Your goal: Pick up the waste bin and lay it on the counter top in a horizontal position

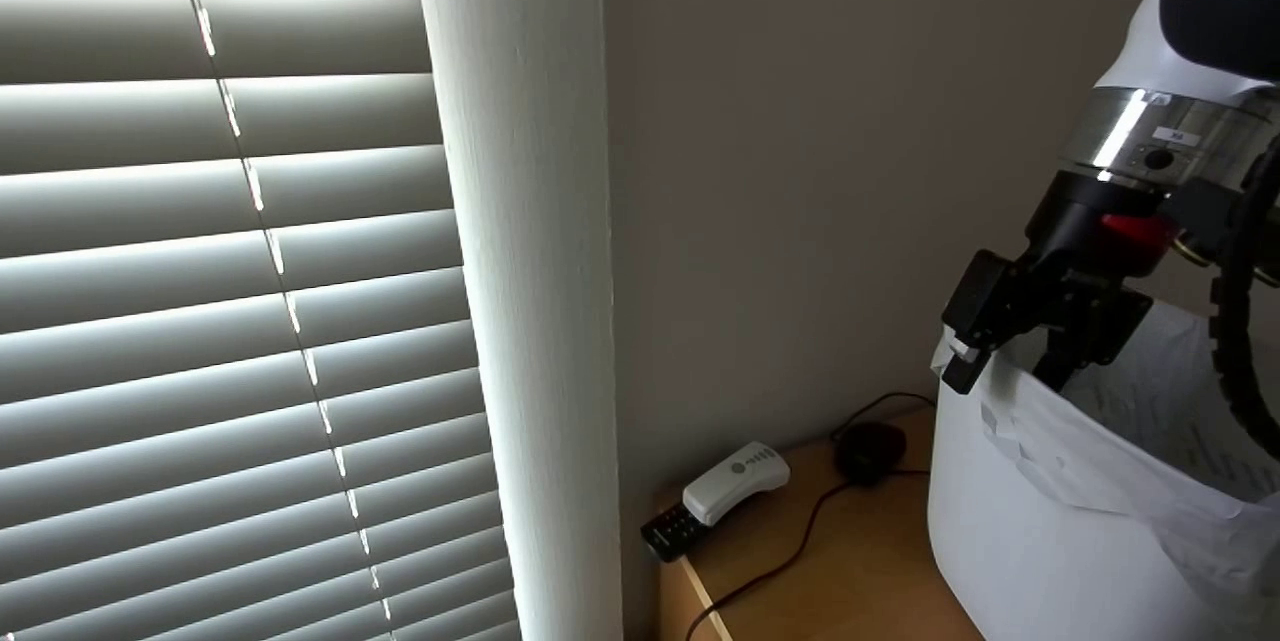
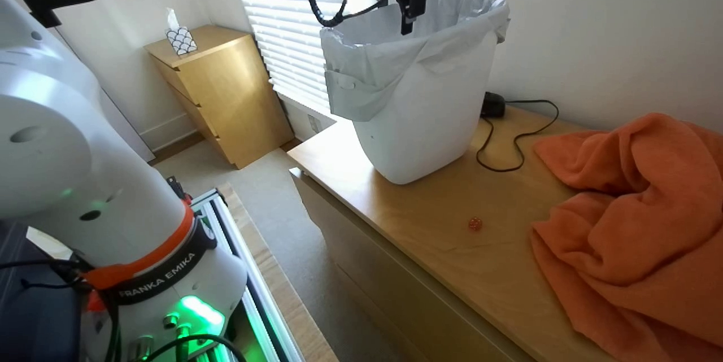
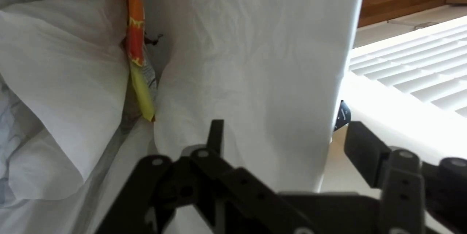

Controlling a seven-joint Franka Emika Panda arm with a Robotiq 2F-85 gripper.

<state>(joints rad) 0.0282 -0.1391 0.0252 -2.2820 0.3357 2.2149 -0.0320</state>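
Note:
The white waste bin (image 2: 435,119) stands upright on the wood-toned counter top (image 2: 418,212), near its far end by the window. The bin also shows in an exterior view (image 1: 1030,521) and in the wrist view (image 3: 262,44). A thin white bag liner is folded over its rim, with wrappers inside. My gripper (image 1: 1010,379) is open at the rim, pointing down. In the wrist view the gripper (image 3: 288,141) has one finger inside the bin and one outside, with the bin's wall between them and gaps to the fingers. The counter top also shows there (image 3: 334,168).
A black adapter (image 2: 493,105) with a cable lies behind the bin. An orange cloth (image 2: 638,226) and a small red die (image 2: 475,223) lie on the counter. A white handset (image 1: 737,481) rests by a black remote (image 1: 674,531) at the counter's end. The wall and window blinds (image 1: 230,321) are close.

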